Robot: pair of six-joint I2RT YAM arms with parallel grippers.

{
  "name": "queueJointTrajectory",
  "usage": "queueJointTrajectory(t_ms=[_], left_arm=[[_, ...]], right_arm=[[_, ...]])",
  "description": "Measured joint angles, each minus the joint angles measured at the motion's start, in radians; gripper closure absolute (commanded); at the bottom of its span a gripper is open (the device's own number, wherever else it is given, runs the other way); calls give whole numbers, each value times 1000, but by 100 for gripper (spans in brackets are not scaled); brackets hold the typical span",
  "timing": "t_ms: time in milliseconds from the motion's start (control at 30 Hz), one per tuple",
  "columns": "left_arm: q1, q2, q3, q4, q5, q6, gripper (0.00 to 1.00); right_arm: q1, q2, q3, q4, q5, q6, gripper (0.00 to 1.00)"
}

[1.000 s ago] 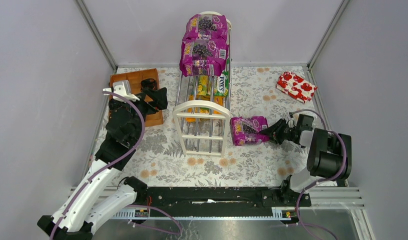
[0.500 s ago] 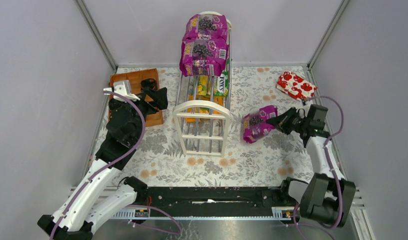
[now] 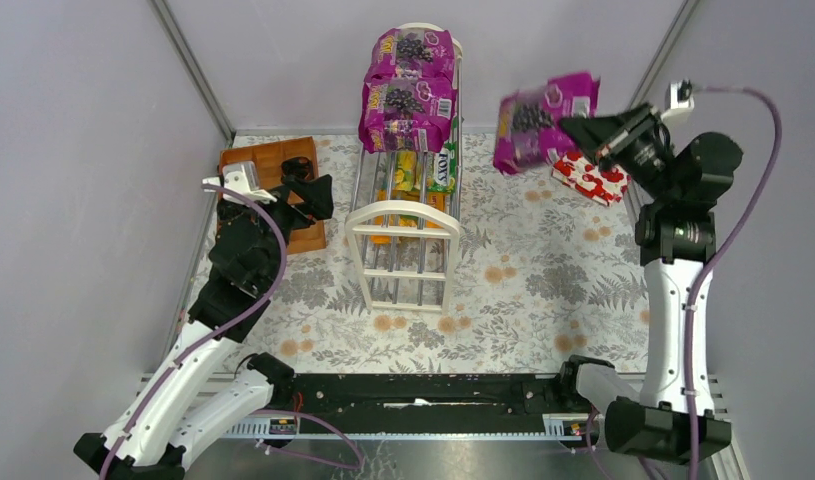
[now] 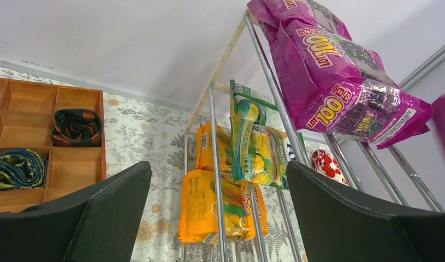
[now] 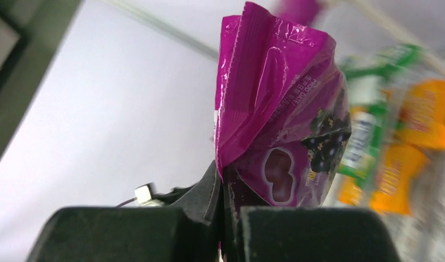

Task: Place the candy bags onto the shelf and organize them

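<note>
My right gripper point(image 3: 575, 128) is shut on a purple candy bag point(image 3: 539, 120) with a grape picture and holds it high in the air, to the right of the shelf point(image 3: 407, 215); the bag fills the middle of the right wrist view point(image 5: 280, 125). Two purple bags point(image 3: 409, 100) lie on the shelf's top tier. Orange-yellow bags point(image 4: 217, 204) and a green FOX'S bag point(image 4: 259, 144) sit on lower tiers. My left gripper point(image 3: 313, 192) is open and empty, left of the shelf, above the tray.
A brown wooden compartment tray point(image 3: 259, 160) stands at the back left with dark rolled items point(image 4: 75, 126) in it. A red packet with white shapes point(image 3: 591, 174) lies at the back right, below the held bag. The floral cloth point(image 3: 523, 290) covers the table.
My right arm has lifted the purple bag off the table and swung it up and back, to top-tier height right of the shelf. The left arm has not moved.
</note>
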Motion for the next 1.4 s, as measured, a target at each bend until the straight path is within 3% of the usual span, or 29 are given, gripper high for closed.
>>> queueJointTrajectory(t_ms=[167,300,533,767,1000,1400], left_arm=[[0,-6,0,-5,-33,-4,1],[0,-14,0,-13,-80,-16,1],[0,-28,0,-19,-128,-26,1],[0,-33,0,-19,-135,-27,1],[0,-50,0,-19,-135,-27,1],[0,-55,0,-19,-135,-27,1]], right_arm=[[239,108,230,157,60,122,100],[435,191,309,206,123,188,100],[734,293,314,217,378,248,100],[985,296,166,275,696,234,100],[1108,260,33,309,902,217,100],[1126,93,-86,262,1082,174,100]])
